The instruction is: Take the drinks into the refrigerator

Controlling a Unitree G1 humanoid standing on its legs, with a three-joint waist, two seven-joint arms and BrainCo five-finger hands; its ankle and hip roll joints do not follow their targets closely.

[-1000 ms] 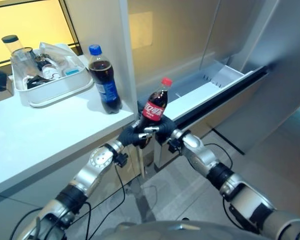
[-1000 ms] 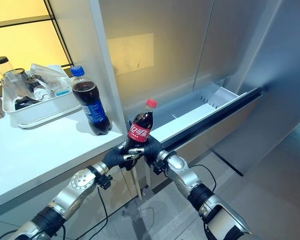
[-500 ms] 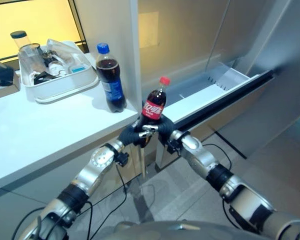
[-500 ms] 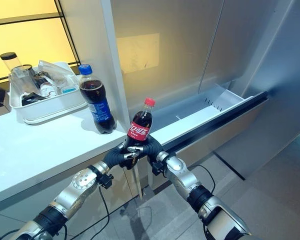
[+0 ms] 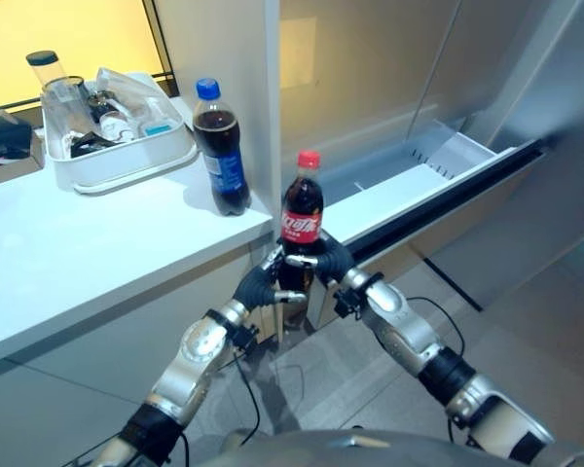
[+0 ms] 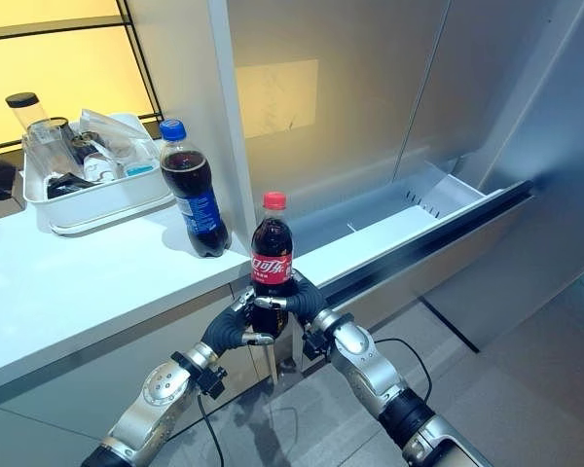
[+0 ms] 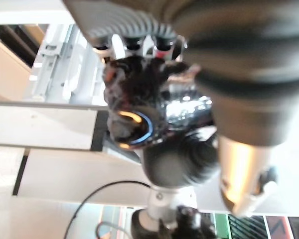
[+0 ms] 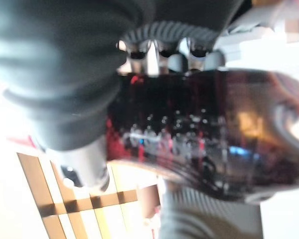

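A red-capped cola bottle (image 5: 302, 206) stands upright in the air in front of the counter's corner, held in my right hand. My left hand (image 5: 261, 288) is spread open at its lower part and my right hand (image 5: 332, 261) is curled round its middle. The left wrist view looks at the bottle's dark base (image 7: 139, 117); the right wrist view looks along its dark side (image 8: 199, 129). A blue-capped cola bottle (image 5: 220, 148) stands on the white counter (image 5: 68, 243) near its right edge. The refrigerator's drawer (image 5: 420, 167) is pulled open, right of the held bottle.
A white tray (image 5: 127, 165) with a jar and several small items sits at the back of the counter. A white upright panel (image 5: 234, 58) rises behind the blue-capped bottle. The drawer's dark front edge (image 5: 467, 185) juts out over the grey floor.
The red-capped bottle has gone from tilted to upright. My left hand has spread open. The camera has shifted, so the counter and drawer sit differently in view.
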